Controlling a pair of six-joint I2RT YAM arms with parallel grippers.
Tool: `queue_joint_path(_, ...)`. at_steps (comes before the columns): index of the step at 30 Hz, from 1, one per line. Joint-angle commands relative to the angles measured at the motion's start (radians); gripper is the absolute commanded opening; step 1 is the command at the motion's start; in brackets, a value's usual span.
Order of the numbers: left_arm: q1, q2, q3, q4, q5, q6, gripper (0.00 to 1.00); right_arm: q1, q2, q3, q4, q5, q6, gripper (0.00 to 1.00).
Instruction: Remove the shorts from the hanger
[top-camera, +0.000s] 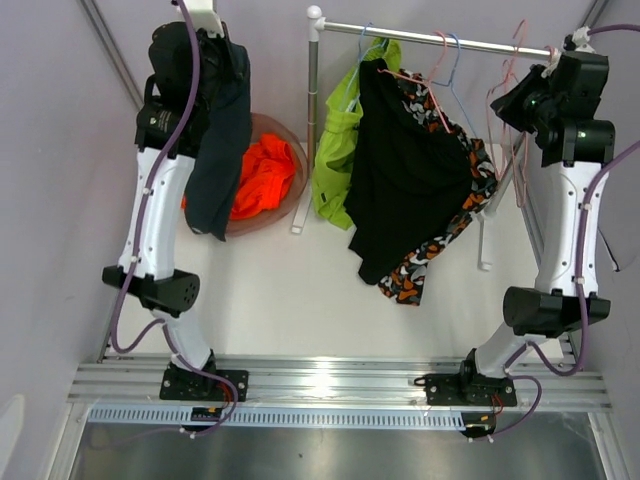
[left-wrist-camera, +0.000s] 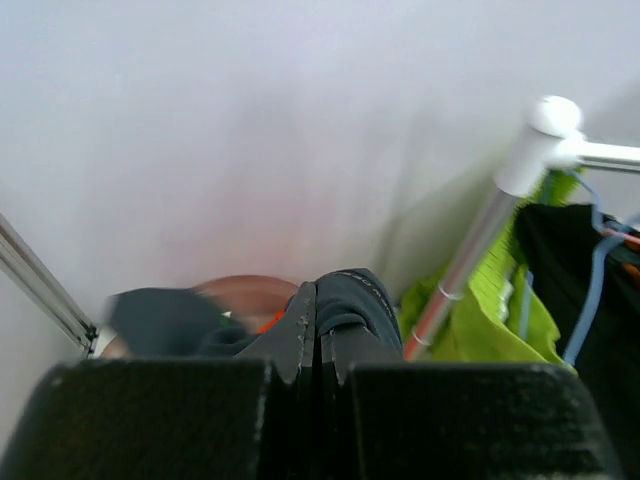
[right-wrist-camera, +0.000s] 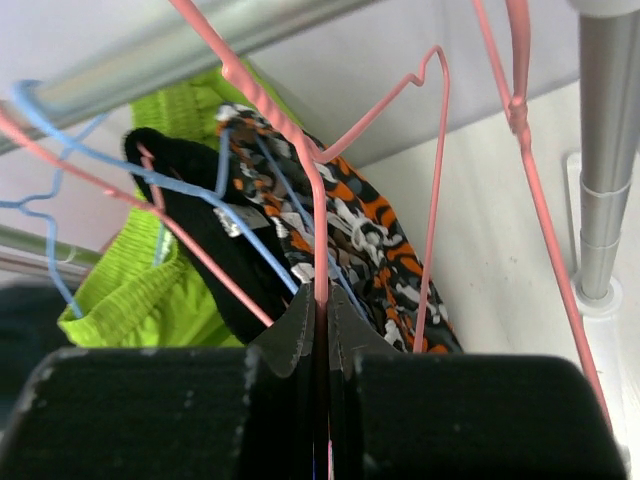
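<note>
Both sets of jaws pressed together: left gripper pinches dark shorts, far left above basket; right gripper pinches pink hanger, far right.

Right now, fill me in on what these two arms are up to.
The left tool is shut on dark shorts, holding them over the basket with an orange garment in it. The right tool is shut on a pink hanger at the rail, where green shorts, black shorts and patterned shorts hang.

White left arm and right arm, black joints, purple cables, black left end effector.
</note>
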Motion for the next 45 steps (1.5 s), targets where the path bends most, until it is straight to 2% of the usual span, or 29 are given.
queue_joint_path(1,0.039,0.044,0.047,0.187,0.038,0.030,0.00,-0.006,0.038,-0.034,0.068,-0.014,-0.011,0.00)
queue_joint_path(5,0.095,0.142,0.041,0.261,0.041,-0.016,0.00,-0.010,0.057,-0.074,0.094,-0.025,0.004,0.00)
queue_joint_path(9,0.138,0.245,0.002,0.230,-0.021,-0.070,0.00,-0.010,0.040,-0.148,0.125,-0.036,0.019,0.00)
queue_joint_path(11,0.147,0.264,-0.074,0.212,-0.037,-0.096,0.02,-0.010,0.009,-0.190,0.151,-0.028,0.018,0.00)
queue_joint_path(13,0.150,0.245,-0.131,0.216,-0.067,-0.108,0.11,-0.010,-0.007,-0.237,0.157,-0.022,0.013,0.00)
queue_joint_path(14,0.152,0.238,-0.215,0.230,-0.080,-0.113,0.18,-0.010,-0.020,-0.244,0.156,-0.014,0.012,0.00)
queue_joint_path(15,0.152,0.231,-0.234,0.230,-0.092,-0.120,0.46,-0.010,-0.026,-0.255,0.153,-0.013,0.012,0.00)
queue_joint_path(17,0.155,0.237,-0.262,0.203,-0.107,-0.137,0.71,-0.012,-0.035,-0.258,0.145,-0.007,0.012,0.00)
queue_joint_path(18,0.156,0.245,-0.256,0.186,-0.104,-0.145,0.89,-0.012,-0.044,-0.260,0.140,-0.005,0.012,0.00)
queue_joint_path(19,0.158,0.253,-0.240,0.169,-0.097,-0.154,0.93,-0.012,-0.049,-0.258,0.136,-0.002,0.010,0.00)
queue_joint_path(20,0.159,0.263,-0.230,0.137,-0.086,-0.159,0.97,-0.012,-0.055,-0.257,0.127,0.006,0.009,0.12)
queue_joint_path(21,0.159,0.267,-0.216,0.122,-0.083,-0.160,0.98,-0.012,-0.060,-0.258,0.125,0.012,0.010,0.24)
queue_joint_path(22,0.159,0.264,-0.214,0.108,-0.080,-0.165,0.99,-0.012,-0.070,-0.263,0.119,0.016,0.007,0.49)
queue_joint_path(24,0.159,0.232,-0.217,0.083,-0.074,-0.171,0.99,-0.012,-0.081,-0.261,0.108,0.036,0.002,0.64)
queue_joint_path(25,0.159,0.215,-0.232,0.080,-0.068,-0.173,0.99,-0.013,-0.092,-0.257,0.099,0.053,-0.002,0.75)
queue_joint_path(27,0.159,0.138,-0.271,0.081,-0.055,-0.177,0.99,-0.015,-0.101,-0.252,0.085,0.076,-0.005,0.85)
queue_joint_path(28,0.159,0.109,-0.307,0.088,-0.048,-0.176,0.99,-0.016,-0.112,-0.249,0.073,0.087,-0.008,0.95)
queue_joint_path(30,0.159,0.014,-0.373,0.120,-0.023,-0.174,0.99,-0.021,-0.124,-0.243,0.054,0.121,-0.014,0.99)
queue_joint_path(39,0.158,-0.203,-0.593,0.141,0.026,-0.163,0.99,-0.022,-0.273,-0.235,0.025,0.159,0.009,0.99)
queue_joint_path(45,0.158,-0.334,-0.804,0.227,0.058,-0.180,0.99,-0.013,-0.294,-0.240,0.160,-0.084,0.050,0.93)
